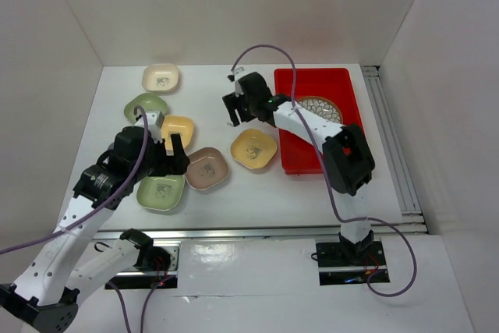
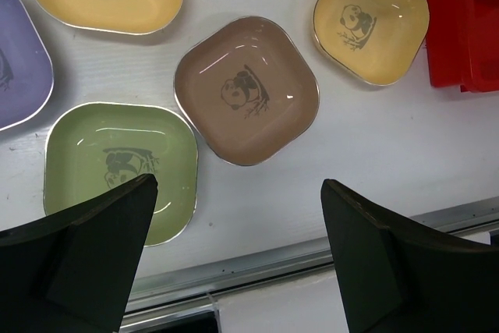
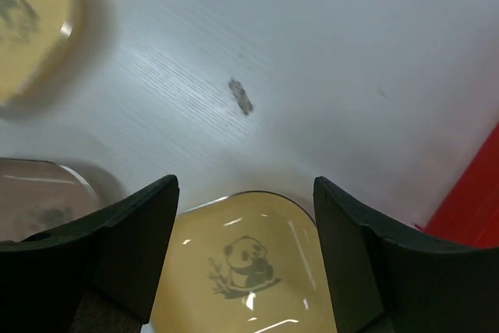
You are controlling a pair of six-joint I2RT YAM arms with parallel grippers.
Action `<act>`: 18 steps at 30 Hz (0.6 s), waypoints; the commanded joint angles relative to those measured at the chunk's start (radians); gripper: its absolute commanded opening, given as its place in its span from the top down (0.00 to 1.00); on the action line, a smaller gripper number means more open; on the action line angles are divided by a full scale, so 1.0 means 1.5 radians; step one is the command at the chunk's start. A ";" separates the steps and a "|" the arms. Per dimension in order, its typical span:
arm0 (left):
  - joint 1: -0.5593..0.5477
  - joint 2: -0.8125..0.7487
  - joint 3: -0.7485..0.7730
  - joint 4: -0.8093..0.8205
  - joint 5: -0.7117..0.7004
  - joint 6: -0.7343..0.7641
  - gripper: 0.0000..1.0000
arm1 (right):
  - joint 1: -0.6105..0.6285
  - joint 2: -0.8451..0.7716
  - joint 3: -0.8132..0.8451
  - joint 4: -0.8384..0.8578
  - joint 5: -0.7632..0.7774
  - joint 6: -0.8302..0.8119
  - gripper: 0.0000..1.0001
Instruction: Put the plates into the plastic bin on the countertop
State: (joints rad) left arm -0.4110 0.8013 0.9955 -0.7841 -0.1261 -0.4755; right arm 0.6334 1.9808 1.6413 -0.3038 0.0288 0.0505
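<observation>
Both arms are out over the white surface (image 1: 204, 95). The right pincer (image 1: 233, 115) hangs with its fingers spread wide apart and nothing between them, just over the far edge of the yellow panda plate (image 1: 253, 149). In the right wrist view, that plate's panda mark sits squarely between the two dark fingers.

The plate lies flat on the surface, right up against the left wall of the red plastic bin (image 1: 300, 160). Whether it touches the wall, I cannot tell.

Inside the bin there is one round brown-rimmed patterned plate (image 1: 318, 108) in the far half, partly hidden by the right arm.

Over on the left, the left pincer (image 2: 238, 185) is also wide apart and empty. It is above bare surface at the near edge of the dusty pink plate (image 2: 245, 90). The near green plate (image 2: 117, 161) lies just left of the pink one and a little nearer, almost rim to rim with it.

Farther back sits a second yellow plate (image 1: 178, 130), and a lavender plate (image 2: 15, 60) peeks in at the left edge of the left wrist view. Beyond them come the far green plate (image 1: 146, 107) and, farthest of all, the cream plate (image 1: 161, 77). That makes seven plates out on the surface and one in the bin.
</observation>
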 commanded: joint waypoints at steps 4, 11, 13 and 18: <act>-0.002 -0.009 -0.011 0.034 0.004 0.001 0.00 | -0.027 0.066 0.033 -0.079 0.040 -0.108 0.23; -0.002 -0.009 -0.018 0.049 0.004 0.001 0.00 | -0.065 0.050 -0.026 -0.040 0.011 -0.117 0.22; -0.002 -0.002 -0.018 0.049 0.004 0.001 0.00 | -0.065 0.062 -0.027 -0.040 0.002 -0.117 0.24; -0.002 -0.002 -0.024 0.055 0.004 0.001 0.00 | -0.059 0.075 -0.049 -0.045 -0.006 -0.123 0.36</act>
State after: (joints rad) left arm -0.4110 0.7998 0.9611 -0.7414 -0.1261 -0.4751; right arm 0.5331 2.1067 1.5951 -0.4000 0.0338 -0.1169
